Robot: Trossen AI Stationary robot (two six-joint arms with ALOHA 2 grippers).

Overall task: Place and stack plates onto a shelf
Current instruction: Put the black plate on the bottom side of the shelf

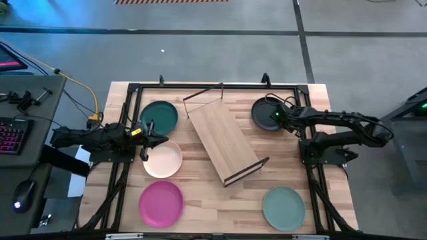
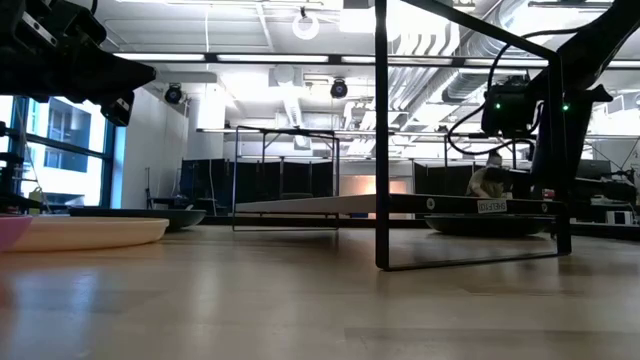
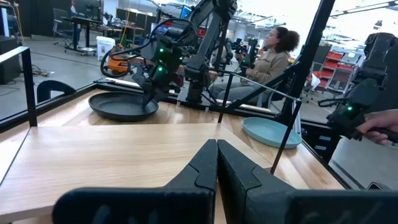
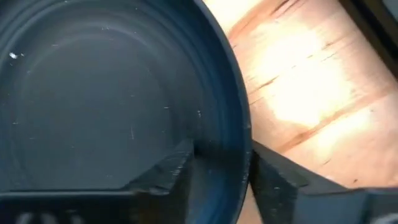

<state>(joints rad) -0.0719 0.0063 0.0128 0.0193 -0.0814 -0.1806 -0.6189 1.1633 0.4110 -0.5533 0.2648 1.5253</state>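
The charcoal black plate (image 1: 264,112) lies flat near the table's far right corner. My right gripper (image 1: 275,117) is at its right rim, closing on it. The shelf (image 1: 223,141), a light-wood board with black end frames, stands slantwise mid-table. The dark teal plate (image 1: 160,117) and the cream plate (image 1: 164,161) lie to its left. The magenta plate (image 1: 161,203) and the sage-green plate (image 1: 283,208) lie near the front edge. My left gripper (image 1: 155,138) hovers shut between the teal and cream plates, pointing at the shelf (image 3: 124,155). My right gripper has the black plate's rim (image 4: 231,134) on the side toward the table's right edge, between its still-open fingers, one inside the plate and one outside. The fingers come from above, slanting down. The plate (image 2: 490,222) still lies flat on the table.
A black frame (image 1: 220,85) runs around the tabletop. A keyboard and a mouse sit on a desk left of the table. A person (image 3: 273,53) sits beyond the table's right side, and a hand (image 3: 379,130) shows at the edge of the left wrist view.
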